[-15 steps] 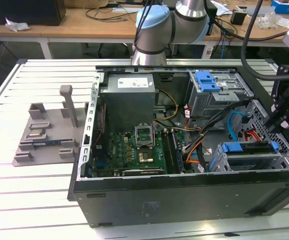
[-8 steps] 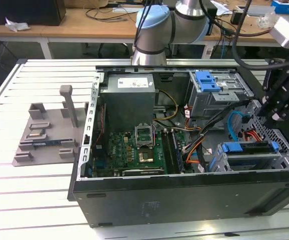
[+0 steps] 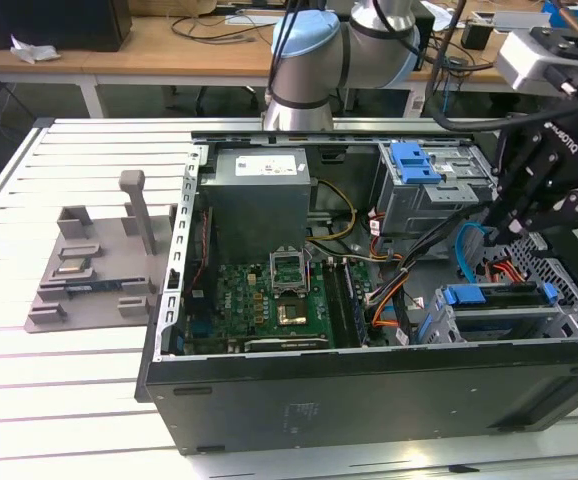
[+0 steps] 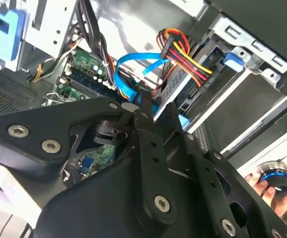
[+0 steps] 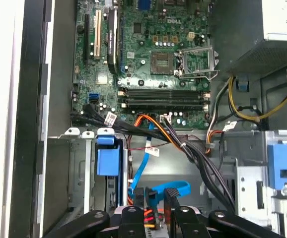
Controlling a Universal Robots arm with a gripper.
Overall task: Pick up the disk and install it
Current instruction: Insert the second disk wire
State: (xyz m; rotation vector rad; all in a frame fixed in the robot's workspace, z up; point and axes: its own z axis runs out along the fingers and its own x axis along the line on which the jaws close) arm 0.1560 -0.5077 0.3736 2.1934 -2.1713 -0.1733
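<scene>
Inside an open computer case point(image 3: 369, 385) lying on its side on a slatted bench point(image 3: 69, 380), the robot arm's tool point(image 3: 509, 225) hangs over the drive cage at the exterior view's right. The disk point(image 3: 504, 296), framed by blue rails, lies in that cage near the case's front wall, just below the tool.

Judged from these views, the job in hand is seating the disk. Doing it well means keeping the rails square to the cage guides, pressing straight along them, and staying off the blue data cable point(image 5: 148, 173) and the red, yellow and orange power wires point(image 4: 183, 54) that cross the bay. A snagged lead could tilt the disk or pull a plug loose from the motherboard point(image 5: 153, 64).

Whether the tool point(image 5: 156, 201) is clenched or released cannot be told: its black linkage fills much of the second wrist view but only the bottom edge of the first, and the arm covers the contact point in the exterior view. Whether it touches the disk, or how far the disk has gone home, is also unclear. Part of a person's hand point(image 4: 255, 181) on a round device shows at the edge of the second wrist view.
</scene>
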